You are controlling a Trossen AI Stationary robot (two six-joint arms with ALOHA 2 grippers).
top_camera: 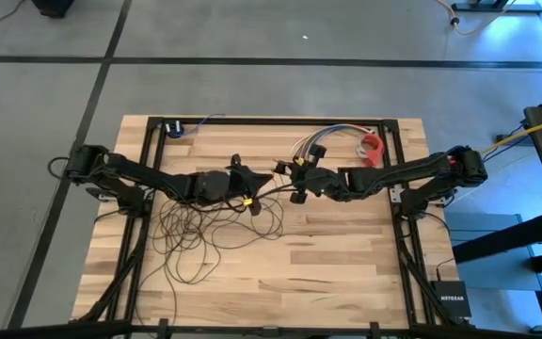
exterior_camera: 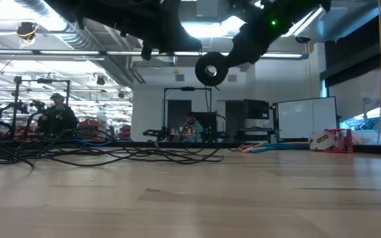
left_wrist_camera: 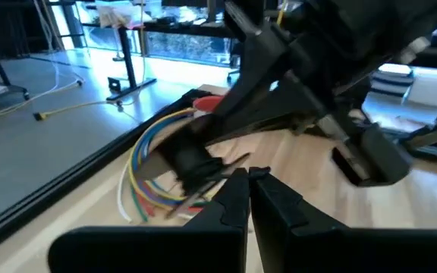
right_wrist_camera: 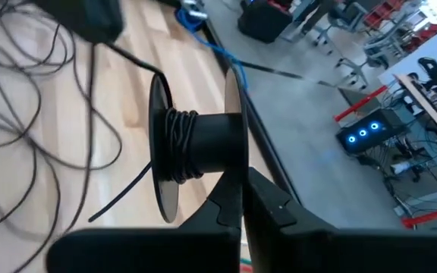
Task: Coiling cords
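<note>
The cords are one thin dark wire. Most of it lies in loose loops [top_camera: 200, 231] on the table's left-centre, and a few turns are wound on a black spool [right_wrist_camera: 203, 144]. The spool [exterior_camera: 210, 69] hangs in the air over the table's middle. My right gripper [right_wrist_camera: 243, 199] is shut on it, reaching in from the right. My left gripper [left_wrist_camera: 249, 180] reaches in from the left, close to the spool, and is shut on a stretch of the wire. The small puck end does not show. My left gripper pinches the thin wire [left_wrist_camera: 226, 173] between its fingertips, about level, coming from the table's left. From there one strand [right_wrist_camera: 135, 59] runs straight to the spool. My right gripper pinches the rim of one spool flange [right_wrist_camera: 234, 171] between its two fingers, slanting down from the table's right. The spool is lifted clear, its axis about level. A loose strand [right_wrist_camera: 120, 199] falls from its core toward the table.
A short bundle of multicoloured wires [top_camera: 310, 141] and a red roll [top_camera: 373, 146] lie at the far right of the table. A small blue item [top_camera: 175, 127] sits at the far left. The near half of the wooden top [top_camera: 346, 273] is bare but for loops of the dark wire on its left.
</note>
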